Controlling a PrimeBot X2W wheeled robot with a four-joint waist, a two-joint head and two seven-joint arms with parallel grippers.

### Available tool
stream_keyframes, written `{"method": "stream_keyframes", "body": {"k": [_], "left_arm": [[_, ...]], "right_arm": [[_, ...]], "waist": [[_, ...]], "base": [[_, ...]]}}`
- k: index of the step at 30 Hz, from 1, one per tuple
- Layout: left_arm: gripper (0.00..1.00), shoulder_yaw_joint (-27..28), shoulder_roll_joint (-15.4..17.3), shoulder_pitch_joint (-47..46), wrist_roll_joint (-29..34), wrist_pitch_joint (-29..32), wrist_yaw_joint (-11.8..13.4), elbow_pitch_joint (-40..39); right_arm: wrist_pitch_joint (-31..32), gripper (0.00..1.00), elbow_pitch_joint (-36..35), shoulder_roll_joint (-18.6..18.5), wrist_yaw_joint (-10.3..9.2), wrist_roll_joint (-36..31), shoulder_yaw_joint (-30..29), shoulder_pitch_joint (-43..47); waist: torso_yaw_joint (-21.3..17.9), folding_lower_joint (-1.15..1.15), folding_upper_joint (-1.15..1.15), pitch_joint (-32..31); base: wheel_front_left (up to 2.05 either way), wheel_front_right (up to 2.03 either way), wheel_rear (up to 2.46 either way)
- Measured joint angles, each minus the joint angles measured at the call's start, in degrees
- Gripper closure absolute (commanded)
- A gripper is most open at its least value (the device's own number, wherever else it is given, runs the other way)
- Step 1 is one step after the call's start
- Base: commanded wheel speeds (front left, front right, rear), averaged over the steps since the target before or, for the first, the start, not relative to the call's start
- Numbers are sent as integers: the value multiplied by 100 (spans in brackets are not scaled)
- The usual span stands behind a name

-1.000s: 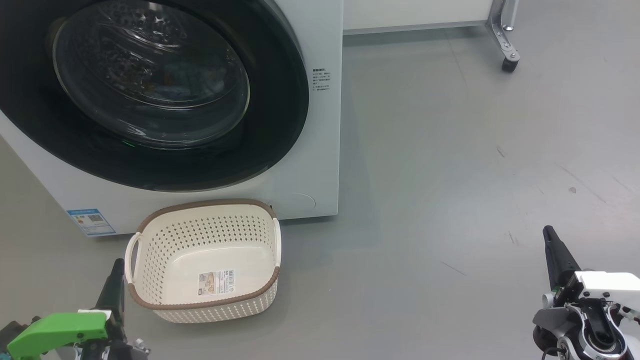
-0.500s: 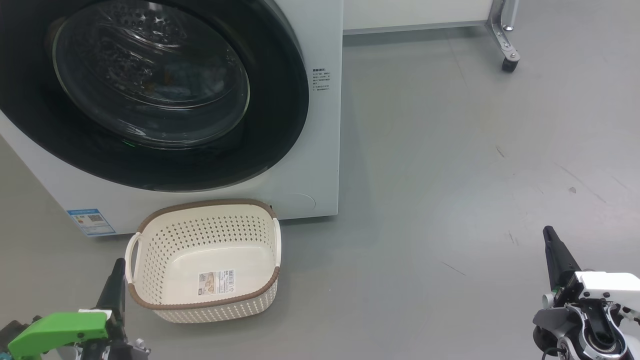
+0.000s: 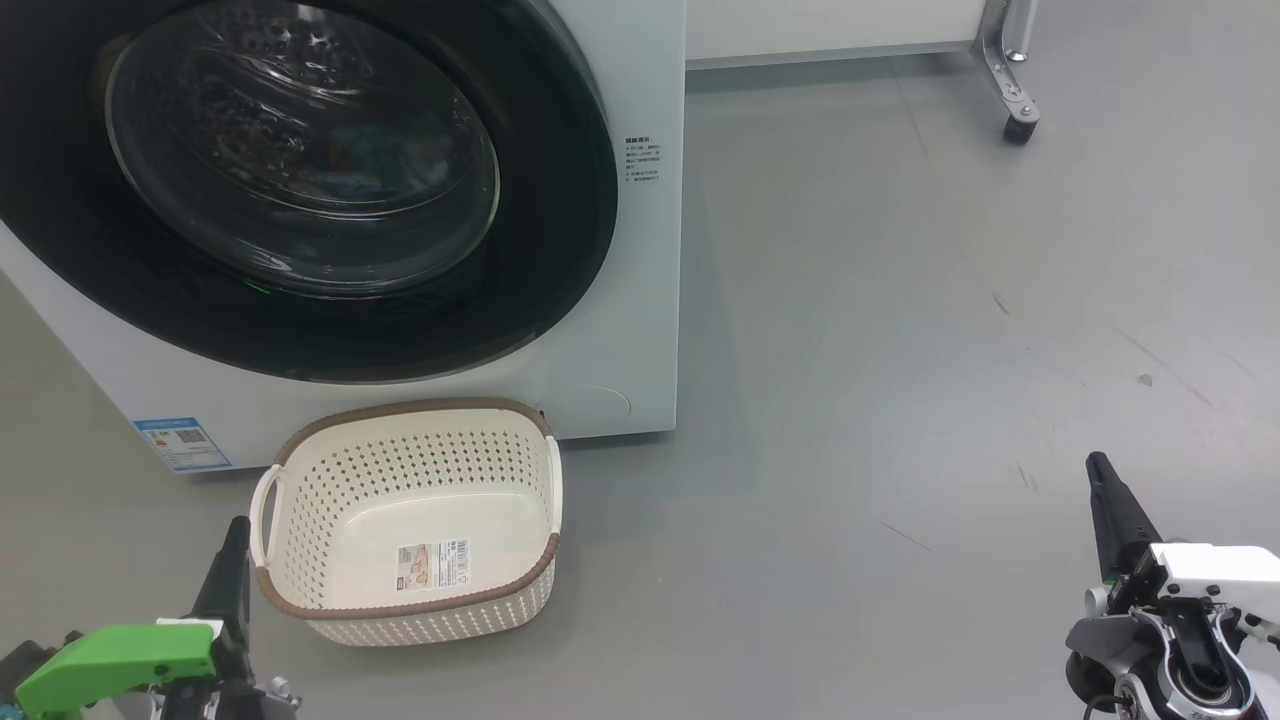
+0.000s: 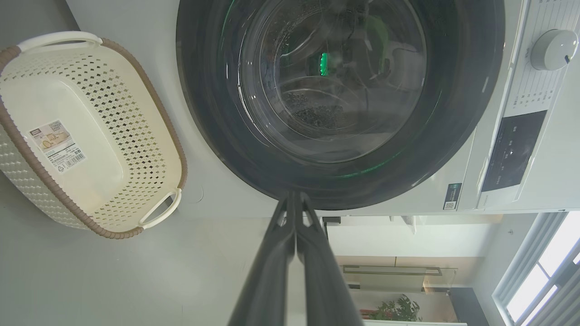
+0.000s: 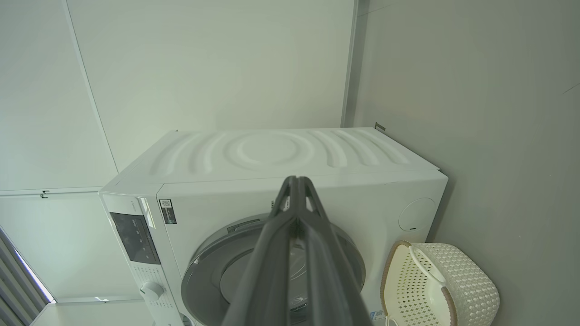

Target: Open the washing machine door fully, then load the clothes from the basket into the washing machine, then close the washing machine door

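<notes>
Nothing has shifted over the last second: both arms and every object sit where they were. At the lower left of the head view, the left gripper (image 3: 236, 528) has its two dark fingers pressed together on nothing. Its tip is just beside the near-left corner of the basket (image 3: 410, 408) but not touching it. The right gripper (image 3: 1098, 468) is likewise closed and empty, well apart to the right over the bare grey floor (image 3: 850, 350). The basket stands on the floor just in front of the washing machine (image 3: 648, 300), below the washing machine door (image 3: 570, 220), which is ajar, a little off the white front. On the basket's bottom is its label sticker (image 3: 433, 563). Behind the door's glass the drum is dim, and a bluish and brownish patch (image 3: 335, 175) there is too broken up by reflections to name. The head view cuts off the machine's top and left side. A blue sticker (image 3: 182, 443) shows low on its front. A castered metal leg (image 3: 1015, 100) stands at the far right, well behind the right gripper.
</notes>
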Motion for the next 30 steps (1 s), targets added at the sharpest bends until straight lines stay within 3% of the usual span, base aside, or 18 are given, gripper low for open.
{"method": "stream_keyframes", "body": {"k": [30], "left_arm": [[100, 18, -5, -1, 0, 0, 0, -8]], "right_arm": [[18, 100, 16, 24, 27, -1, -26, -2]], "waist": [[-1, 0, 0, 0]], "base": [[0, 0, 0]]}}
